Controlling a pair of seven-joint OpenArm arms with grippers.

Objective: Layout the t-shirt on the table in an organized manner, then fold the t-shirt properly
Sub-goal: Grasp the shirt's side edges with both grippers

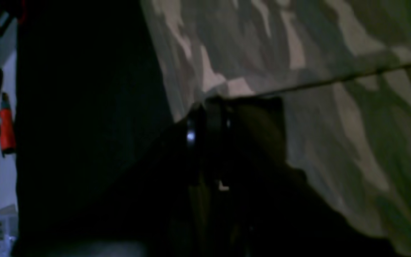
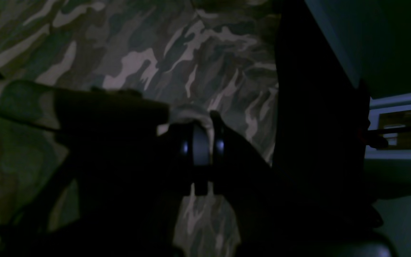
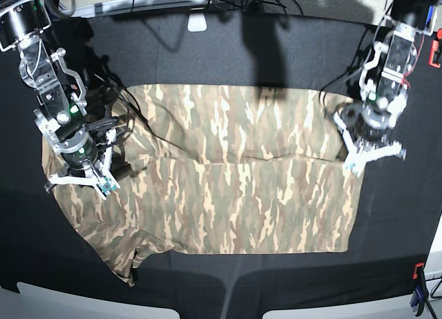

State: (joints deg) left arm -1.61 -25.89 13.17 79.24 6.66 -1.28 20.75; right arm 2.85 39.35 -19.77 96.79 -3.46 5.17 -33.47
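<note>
The camouflage t-shirt lies spread across the black table, with a fold line running across its middle and one sleeve sticking out at the front left. My left gripper is at the shirt's right edge. In the left wrist view its dark jaws stand closed on the shirt's folded edge. My right gripper is at the shirt's left side. In the right wrist view it pinches a bunch of the cloth.
A white object and cables lie at the table's far edge. A red clamp sits at the right edge and another clamp at the front right corner. An orange-red clamp shows beyond the table's side in the left wrist view.
</note>
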